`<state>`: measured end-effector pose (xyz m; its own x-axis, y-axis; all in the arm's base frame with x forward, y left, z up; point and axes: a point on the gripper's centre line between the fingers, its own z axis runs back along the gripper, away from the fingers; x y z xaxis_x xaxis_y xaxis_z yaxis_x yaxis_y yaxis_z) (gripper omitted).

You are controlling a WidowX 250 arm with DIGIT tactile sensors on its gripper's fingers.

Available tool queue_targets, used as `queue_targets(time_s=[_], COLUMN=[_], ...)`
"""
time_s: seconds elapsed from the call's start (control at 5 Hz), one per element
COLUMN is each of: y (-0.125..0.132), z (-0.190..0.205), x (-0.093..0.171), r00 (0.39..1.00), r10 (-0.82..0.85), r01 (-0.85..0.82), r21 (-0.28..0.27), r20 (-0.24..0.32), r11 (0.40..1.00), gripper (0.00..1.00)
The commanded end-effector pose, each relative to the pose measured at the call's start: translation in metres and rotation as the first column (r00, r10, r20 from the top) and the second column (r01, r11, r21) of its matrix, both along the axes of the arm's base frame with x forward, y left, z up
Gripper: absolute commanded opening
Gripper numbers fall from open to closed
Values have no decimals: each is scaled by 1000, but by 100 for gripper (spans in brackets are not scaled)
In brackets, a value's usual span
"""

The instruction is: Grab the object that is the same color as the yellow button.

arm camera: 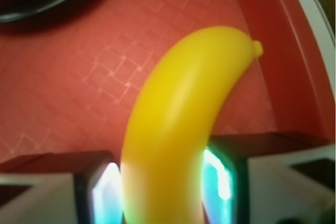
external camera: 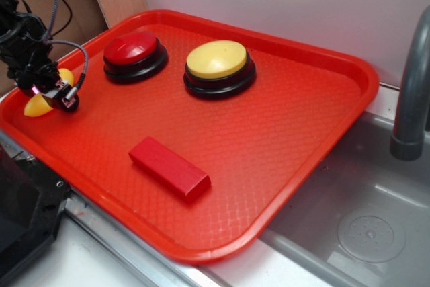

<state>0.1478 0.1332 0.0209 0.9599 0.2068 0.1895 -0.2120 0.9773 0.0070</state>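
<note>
The object is a small glossy yellow banana (arm camera: 178, 119). It lies at the far left edge of the red tray (external camera: 295, 132), partly hidden behind my gripper (external camera: 50, 92) in the exterior view (external camera: 37, 107). In the wrist view both pads (arm camera: 107, 192) press against the banana's sides, so my gripper (arm camera: 164, 190) is shut on it. The yellow button (external camera: 218, 62) with its pale dome and black base stands at the back middle of the tray, well to the right of my gripper.
A red-domed button (external camera: 133, 52) stands just right of my gripper. A red block (external camera: 169, 167) lies near the tray's front. The tray's raised rim (arm camera: 294, 51) runs close beside the banana. A grey faucet (external camera: 410, 92) and sink (external camera: 363, 226) are at right.
</note>
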Motion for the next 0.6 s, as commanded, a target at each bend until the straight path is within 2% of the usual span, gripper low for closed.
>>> queue_targets(time_s=[0.0, 0.2, 0.4], y=[-24, -61, -105], z=[50, 88, 125], x=[19, 34, 49], r00=[999, 998, 995], r10=[-31, -64, -101], r01=[31, 64, 100], r21=[7, -26, -80], r20=[-15, -25, -8], r11=[1000, 998, 992], gripper=[0, 0, 0])
